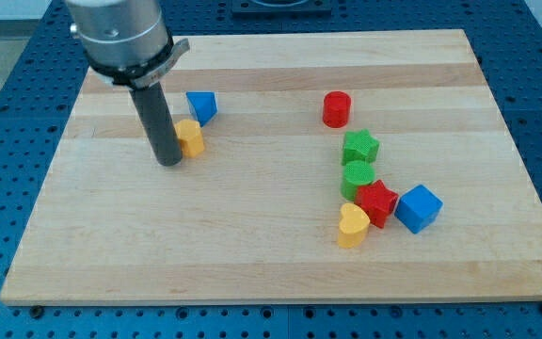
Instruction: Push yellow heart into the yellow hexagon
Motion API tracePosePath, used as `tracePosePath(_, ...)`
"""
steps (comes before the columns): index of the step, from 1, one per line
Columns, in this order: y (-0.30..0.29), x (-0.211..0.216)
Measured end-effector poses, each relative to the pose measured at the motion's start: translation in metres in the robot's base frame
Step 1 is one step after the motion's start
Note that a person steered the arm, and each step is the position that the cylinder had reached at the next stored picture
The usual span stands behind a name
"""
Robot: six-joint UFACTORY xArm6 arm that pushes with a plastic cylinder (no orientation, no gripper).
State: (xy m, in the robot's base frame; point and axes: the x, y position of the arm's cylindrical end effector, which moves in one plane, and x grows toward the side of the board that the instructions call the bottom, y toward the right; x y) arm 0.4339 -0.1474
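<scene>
The yellow heart [352, 226] lies low on the view's right side, touching a red star [377, 202]. The yellow hexagon [191, 137] sits at the upper left, just below a blue block [201, 106] of unclear shape. My tip [169, 162] rests on the board right beside the yellow hexagon, on its left, and the rod hides part of it. The tip is far to the left of the yellow heart.
A red cylinder [336, 109] stands at upper centre-right. A green star [360, 147] and a green round block [358, 178] stack down toward the red star. A blue cube [418, 208] sits right of the red star. The wooden board [252, 254] ends near all sides.
</scene>
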Motion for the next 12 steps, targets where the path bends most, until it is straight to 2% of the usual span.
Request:
tracePosePath(1,0.000,-0.013)
tracePosePath(2,0.000,-0.009)
tracePosePath(3,0.000,0.034)
tracePosePath(4,0.025,0.106)
tracePosePath(5,0.087,0.177)
tracePosePath(6,0.108,0.185)
tracePosePath(8,0.258,0.184)
tracePosePath(9,0.298,0.173)
tracePosePath(10,0.296,0.141)
tracePosePath(12,0.215,0.122)
